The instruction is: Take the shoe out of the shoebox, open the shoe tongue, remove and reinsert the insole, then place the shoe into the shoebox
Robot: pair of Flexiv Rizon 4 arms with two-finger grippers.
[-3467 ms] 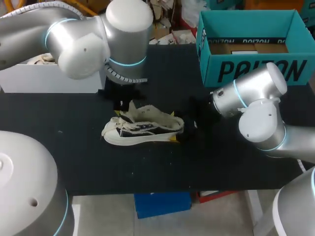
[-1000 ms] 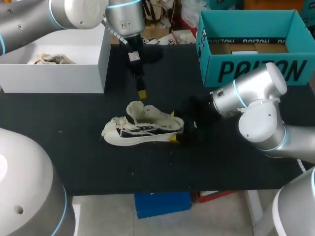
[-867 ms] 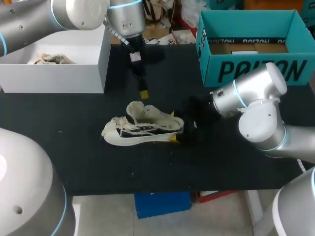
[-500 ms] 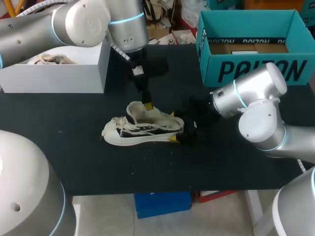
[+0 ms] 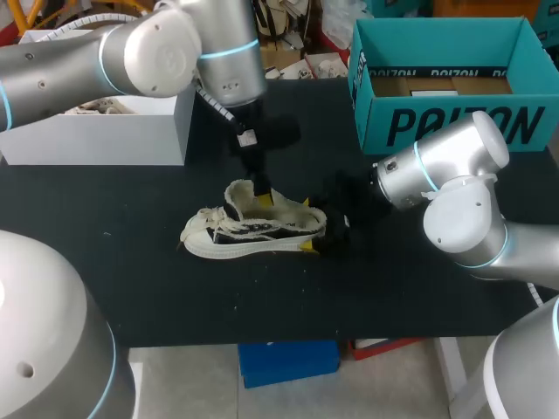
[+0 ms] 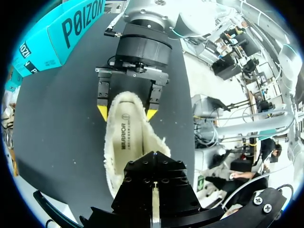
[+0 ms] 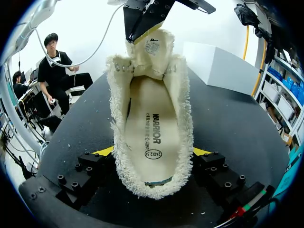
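I've got the shoe (image 5: pixel 253 229) on the table (image 5: pixel 393 279), long axis L–R w/ heel toward my R arm, R gripper (image 6: pixel 127 114) clamped across the heel, L gripper (image 5: pixel 262 194) right at the raised tongue (image 7: pixel 149 50), can't tell if it's pinching, so L's nearest the insole (image 7: pixel 151 128).

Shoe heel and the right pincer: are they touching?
Touching. The left wrist view shows the right pincer with both yellow tips pressed against the heel of the shoe from either side.
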